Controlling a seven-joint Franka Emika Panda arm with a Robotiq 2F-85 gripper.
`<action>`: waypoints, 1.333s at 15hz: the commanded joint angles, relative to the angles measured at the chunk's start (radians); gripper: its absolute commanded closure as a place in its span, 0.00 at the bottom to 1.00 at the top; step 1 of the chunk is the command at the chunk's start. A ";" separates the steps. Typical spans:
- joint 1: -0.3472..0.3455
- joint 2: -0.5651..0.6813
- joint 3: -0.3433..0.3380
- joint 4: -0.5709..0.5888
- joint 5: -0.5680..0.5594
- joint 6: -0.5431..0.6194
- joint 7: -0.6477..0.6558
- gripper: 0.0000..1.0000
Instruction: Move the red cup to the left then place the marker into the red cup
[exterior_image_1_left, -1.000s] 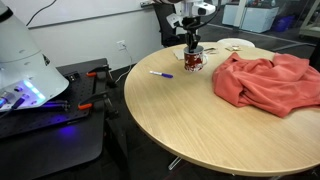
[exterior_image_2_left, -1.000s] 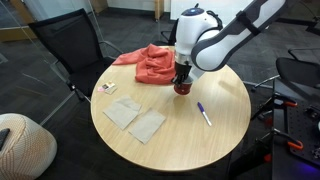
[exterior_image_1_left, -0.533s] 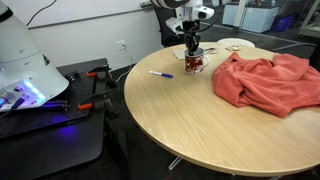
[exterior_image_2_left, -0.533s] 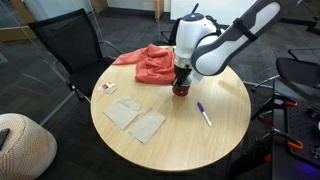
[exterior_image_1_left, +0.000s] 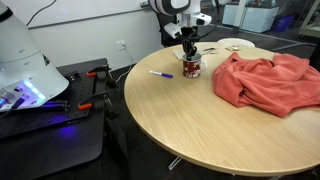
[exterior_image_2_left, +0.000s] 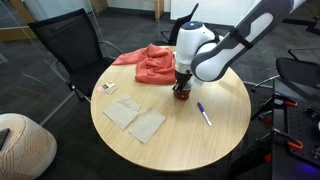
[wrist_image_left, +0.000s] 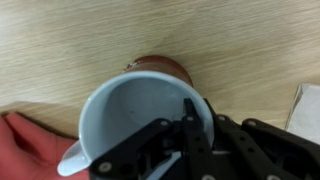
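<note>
In an exterior view the marker (exterior_image_1_left: 161, 74) lies flat on the round wooden table (exterior_image_1_left: 200, 130), toward its left side and clear of everything else. To the right of it, well apart, is the red cup (exterior_image_1_left: 192, 69), with the gripper (exterior_image_1_left: 190, 57) coming down onto it from above. The hand is clenched on the cup's rim: in the wrist view one finger (wrist_image_left: 190, 118) reaches inside against the white inner wall, and the red outside shows beyond it. Whether the cup's base touches the table cannot be told. Farther right, near the cup, a crumpled red cloth (exterior_image_1_left: 265, 80) spreads over the tabletop. From the opposite side, two paper napkins (exterior_image_2_left: 135, 118) lie flat on the wood.
</note>
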 joint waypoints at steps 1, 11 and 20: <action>-0.017 0.003 0.013 0.011 -0.003 0.011 -0.025 0.98; -0.004 -0.063 0.002 -0.044 0.000 0.052 0.002 0.12; 0.013 -0.292 0.000 -0.271 0.006 0.058 0.045 0.00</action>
